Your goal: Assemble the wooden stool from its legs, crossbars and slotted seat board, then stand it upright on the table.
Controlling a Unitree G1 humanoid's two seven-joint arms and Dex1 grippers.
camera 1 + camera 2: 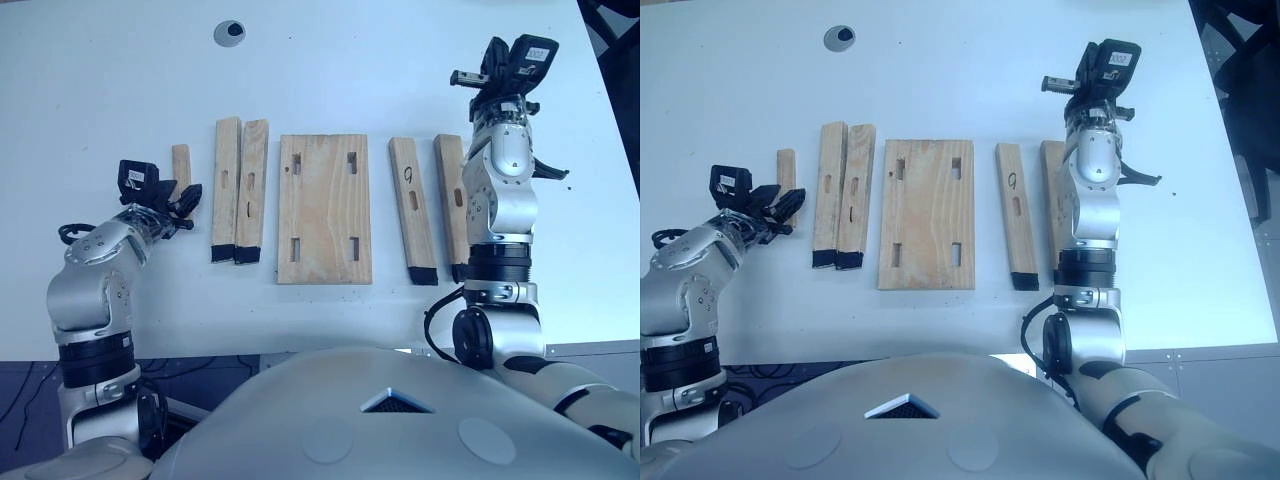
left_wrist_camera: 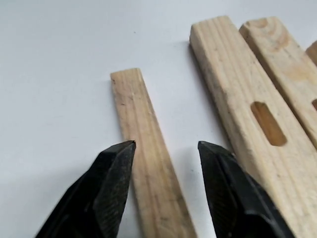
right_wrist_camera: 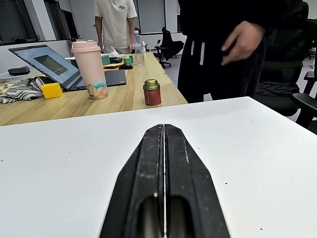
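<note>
Crossbar (image 2: pixel 148 163) flat on table (image 2: pixel 59 74) between left gripper's (image 2: pixel 166 145) parted fingers

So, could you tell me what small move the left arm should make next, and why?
Probably lower the left gripper and close it on the short crossbar: its fingers are open on either side of that piece, which lies flat on the table.

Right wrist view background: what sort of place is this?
Probably an office or lab: a wooden desk with an open laptop and pink tumbler, beyond the white worktable.
</note>
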